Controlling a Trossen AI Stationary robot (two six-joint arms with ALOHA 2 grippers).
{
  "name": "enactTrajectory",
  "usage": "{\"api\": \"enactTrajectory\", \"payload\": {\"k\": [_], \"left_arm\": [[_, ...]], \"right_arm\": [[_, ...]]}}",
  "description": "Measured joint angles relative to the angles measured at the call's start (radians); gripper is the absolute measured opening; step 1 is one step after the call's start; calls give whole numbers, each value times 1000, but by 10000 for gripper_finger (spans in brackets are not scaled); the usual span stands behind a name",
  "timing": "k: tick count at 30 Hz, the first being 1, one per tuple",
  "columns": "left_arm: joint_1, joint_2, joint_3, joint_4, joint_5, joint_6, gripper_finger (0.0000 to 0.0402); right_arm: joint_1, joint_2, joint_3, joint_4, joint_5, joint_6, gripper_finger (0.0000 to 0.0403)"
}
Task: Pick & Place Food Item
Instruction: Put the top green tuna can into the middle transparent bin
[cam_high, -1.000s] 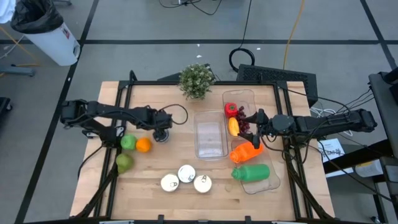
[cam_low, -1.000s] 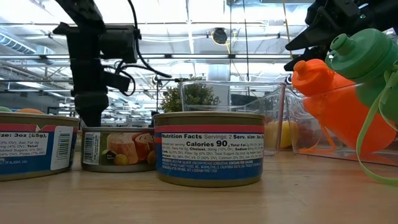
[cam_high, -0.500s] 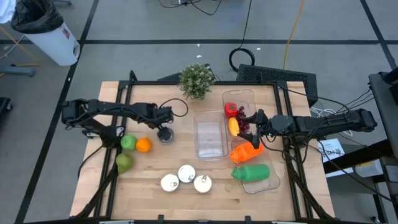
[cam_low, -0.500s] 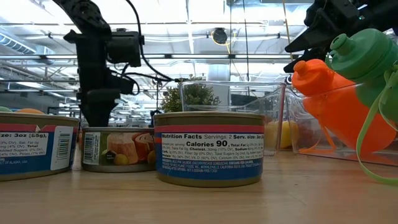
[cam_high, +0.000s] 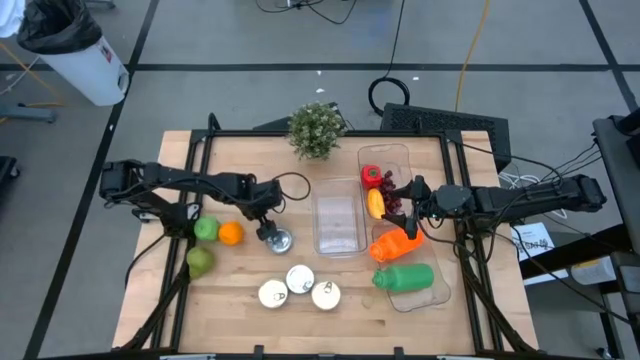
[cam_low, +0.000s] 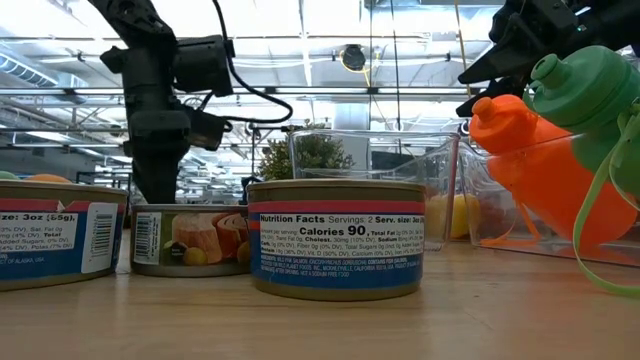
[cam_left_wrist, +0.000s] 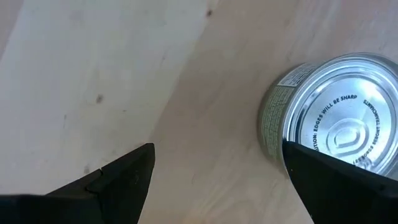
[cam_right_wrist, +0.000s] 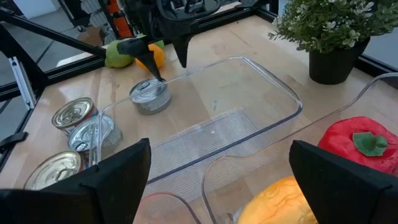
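I am holding the left gripper (cam_high: 266, 228) just above a single tin can (cam_high: 278, 240) that is sitting upright on the bare wood of the table (cam_high: 240, 310), apart from the other three cans (cam_high: 299, 288) grouped nearer the front edge. The left gripper's fingers (cam_left_wrist: 124, 177) are standing spread wide with nothing between them, and in the left wrist view the can's shiny lid (cam_left_wrist: 345, 124) is lying beside one finger rather than centred in the gap. To the left of that can I am seeing an orange (cam_high: 231, 233), a green apple (cam_high: 206, 229) touching it, and a pear (cam_high: 200, 261) a little nearer the front. The empty clear tray (cam_high: 337, 222) is lying just to the right of the can. I am keeping the right gripper (cam_high: 400, 196) open and empty over the second clear tray (cam_high: 403, 155), which is holding a red pepper (cam_high: 371, 176), a lemon (cam_high: 375, 204) and some grapes. An orange bottle (cam_high: 395, 243) and a green bottle (cam_high: 404, 277) are lying in the tray (cam_high: 440, 292) in front of that, and a potted plant (cam_high: 317, 130) is standing at the back of the table.
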Motion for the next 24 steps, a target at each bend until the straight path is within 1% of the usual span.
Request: {"api": "enactTrajectory", "payload": {"k": [8,12,17,24], "left_arm": [[0,-1,0,1,-2,8,360],[5,7,5,-23,-77,26,360],[39,17,-1,-64,-157,27,360],[75,12,0,-91,-214,28,360]], "right_arm": [[0,0,0,0,0,1,361],[0,0,0,0,0,1,361],[0,0,0,0,0,1,361],[0,0,0,0,0,1,361]]}}
